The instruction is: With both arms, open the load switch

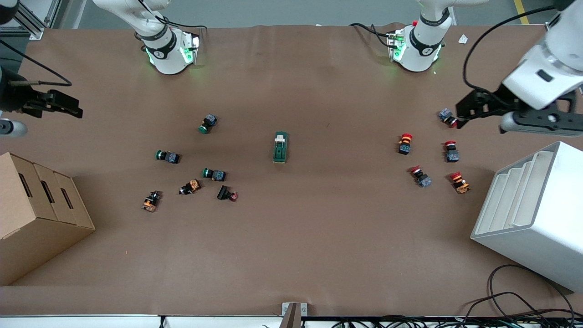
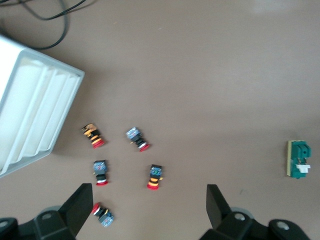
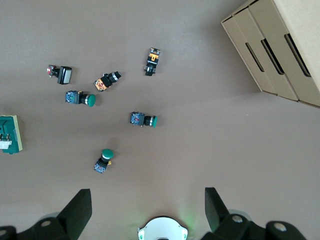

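The load switch (image 1: 280,147), a dark green block with a white toggle, lies alone in the middle of the table. It also shows at the edge of both wrist views (image 2: 298,159) (image 3: 10,134). My left gripper (image 1: 471,108) hangs open and empty in the air over the red push-buttons at the left arm's end, well away from the switch; its fingers (image 2: 80,205) stand wide apart. My right gripper (image 1: 63,105) hangs open and empty above the table's edge at the right arm's end, its fingers (image 3: 80,207) wide apart too.
Several red-capped push-buttons (image 1: 405,143) lie toward the left arm's end, beside a white slotted rack (image 1: 533,214). Green and orange push-buttons (image 1: 214,174) lie scattered toward the right arm's end, with a cardboard box (image 1: 36,214) near that corner.
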Robot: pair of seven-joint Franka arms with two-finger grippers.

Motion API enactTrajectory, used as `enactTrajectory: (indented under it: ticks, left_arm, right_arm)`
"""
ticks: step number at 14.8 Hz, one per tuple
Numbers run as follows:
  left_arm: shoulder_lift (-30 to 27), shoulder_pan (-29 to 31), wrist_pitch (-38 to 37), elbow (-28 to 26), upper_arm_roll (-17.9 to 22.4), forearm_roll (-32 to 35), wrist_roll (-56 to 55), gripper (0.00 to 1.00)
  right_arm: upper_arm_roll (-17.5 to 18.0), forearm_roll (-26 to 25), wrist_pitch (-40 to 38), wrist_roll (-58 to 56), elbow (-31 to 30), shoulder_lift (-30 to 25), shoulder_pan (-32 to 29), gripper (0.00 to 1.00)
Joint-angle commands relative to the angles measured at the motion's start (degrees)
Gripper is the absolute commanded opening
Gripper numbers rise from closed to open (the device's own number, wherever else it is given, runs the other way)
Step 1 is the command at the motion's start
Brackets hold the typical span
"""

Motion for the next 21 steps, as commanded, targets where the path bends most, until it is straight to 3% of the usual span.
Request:
enactTrajectory:
  ticks: [1, 7, 10, 21]
  left_arm:
    - [-4.0, 0.8, -2.9, -4.5, 2.0, -0.4, 1.8, 1.0]
    - [-9.2, 0.8, -2.9, -10.9, 2.3, -1.0, 2.5, 1.0]
    - [-14.4, 0.8, 1.1, -17.7, 2.3, -0.9, 2.5, 1.0]
    - [-9.6, 2.5, -1.2, -10.4, 1.1, -0.3, 2.3, 1.0]
  right_arm:
    - [0.2, -0.3, 0.9, 0.0, -4.4, -5.1, -0.5, 1.0]
    - [0.1, -0.1, 2.0, 0.0, -8.3, -9.8, -0.5, 1.0]
    - [0.2, 0.0, 3.5, 0.0, -8.2, -10.4, -0.4, 1.0]
    - [0.1, 0.7, 4.4, -1.0, -8.2, -10.2, -0.3, 1.0]
